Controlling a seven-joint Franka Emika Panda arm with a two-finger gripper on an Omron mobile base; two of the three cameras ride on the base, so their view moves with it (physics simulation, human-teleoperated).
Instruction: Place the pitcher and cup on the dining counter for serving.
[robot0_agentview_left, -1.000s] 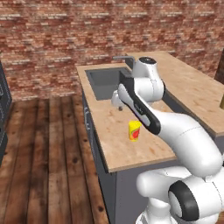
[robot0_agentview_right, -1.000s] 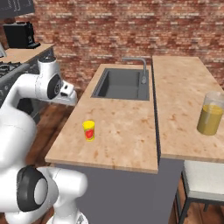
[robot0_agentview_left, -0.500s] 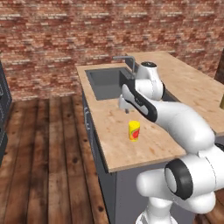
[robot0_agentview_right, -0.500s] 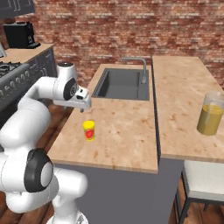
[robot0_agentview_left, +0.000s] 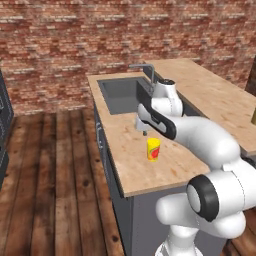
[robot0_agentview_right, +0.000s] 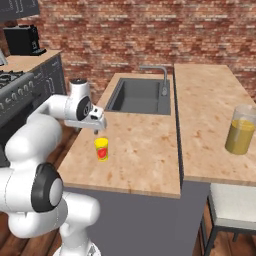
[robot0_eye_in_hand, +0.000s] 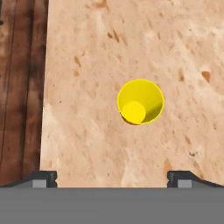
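The small yellow cup (robot0_agentview_left: 153, 149) (robot0_agentview_right: 101, 149) with red markings stands upright on the lower wood-grain counter, near its front left part. My gripper (robot0_agentview_left: 144, 129) (robot0_agentview_right: 96, 129) hangs just above and slightly behind it, pointing down. In the hand view I look straight into the empty cup (robot0_eye_in_hand: 140, 101), which sits ahead of my gripper (robot0_eye_in_hand: 113, 177); the fingertips (robot0_eye_in_hand: 43, 177) stand wide apart, open, with nothing between them. The pitcher (robot0_agentview_right: 240, 130) of amber liquid stands at the near right end of the raised dining counter (robot0_agentview_right: 210, 100) (robot0_agentview_left: 215, 95).
A grey sink (robot0_agentview_right: 137, 96) (robot0_agentview_left: 120, 92) with a faucet (robot0_agentview_right: 162, 80) lies behind the cup. A stove (robot0_agentview_right: 20, 95) and a coffee machine (robot0_agentview_right: 22, 40) are at the left. A stool (robot0_agentview_right: 232, 205) sits below the dining counter. The counter's left edge (robot0_eye_in_hand: 43, 109) drops to the wooden floor.
The arm has swung forward from beside the sink, and the gripper has come down closer over the cup. Jaws stay open. Cup and pitcher have not moved.
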